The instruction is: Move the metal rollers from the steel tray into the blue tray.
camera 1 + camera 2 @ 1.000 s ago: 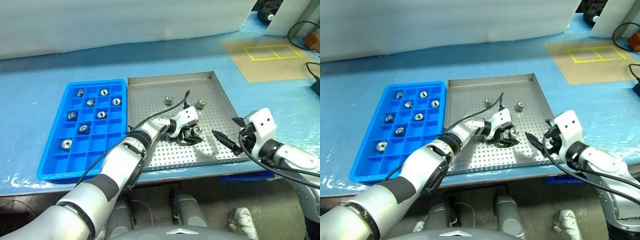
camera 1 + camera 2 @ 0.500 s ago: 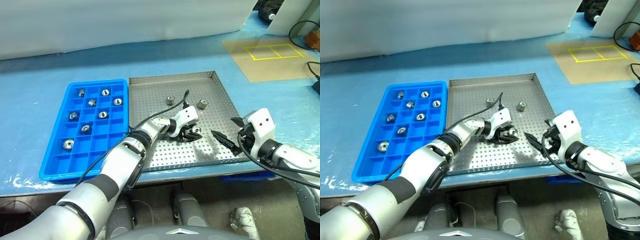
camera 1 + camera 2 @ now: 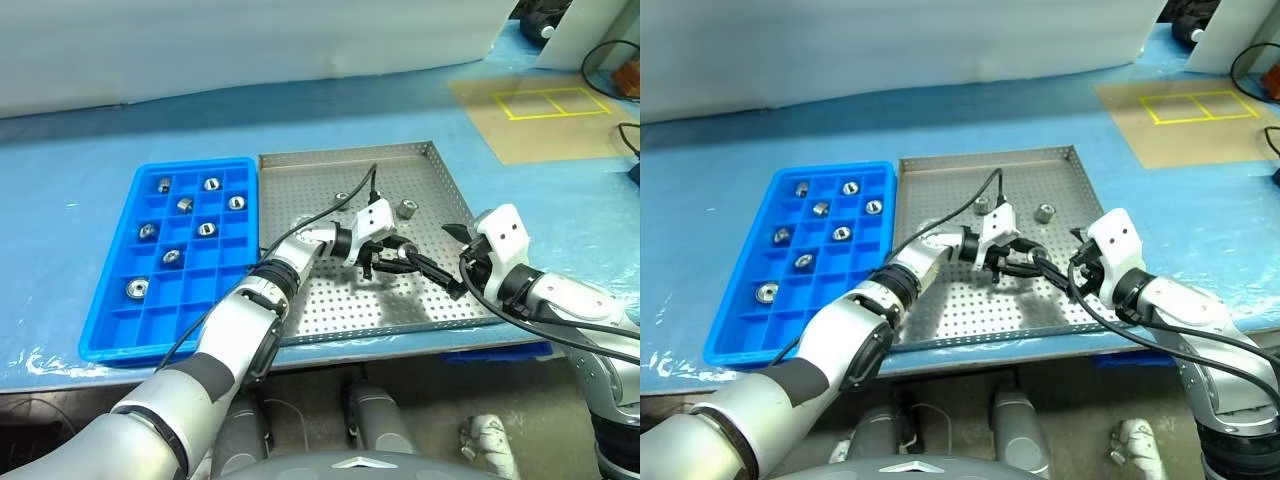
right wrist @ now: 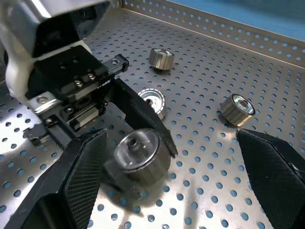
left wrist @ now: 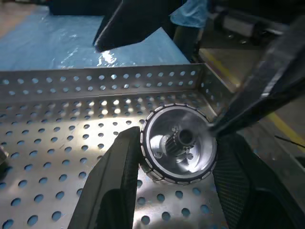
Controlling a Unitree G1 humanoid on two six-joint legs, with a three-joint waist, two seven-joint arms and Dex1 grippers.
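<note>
Head views first: your left gripper [image 3: 385,260] hangs over the middle of the steel tray [image 3: 300,172], its black fingers clenched on one of the metal rollers [image 3: 388,251], which it holds clear of the perforated floor. Your right gripper [image 3: 440,262] sits just beside it, jaws spread wide with nothing between them, one fingertip reaching close to the held roller. You can see two loose rollers farther back on the steel tray, one [image 3: 407,208] near the right rim and one [image 3: 342,198] partly hidden behind the left gripper's cable. The blue tray [image 3: 115,335] lies touching the steel tray's left edge, with eight rollers in separate compartments, among them one [image 3: 135,288] nearest you.

Left wrist view: the held roller [image 5: 179,143] is pinched between the two fingers [image 5: 116,181], its face with the centre hole turned toward the camera, above the holed floor.

Right wrist view: your right fingers [image 4: 76,179] stand far apart, and between them you see the left gripper clamping its roller [image 4: 140,155], with three more rollers lying on the tray floor beyond.
</note>
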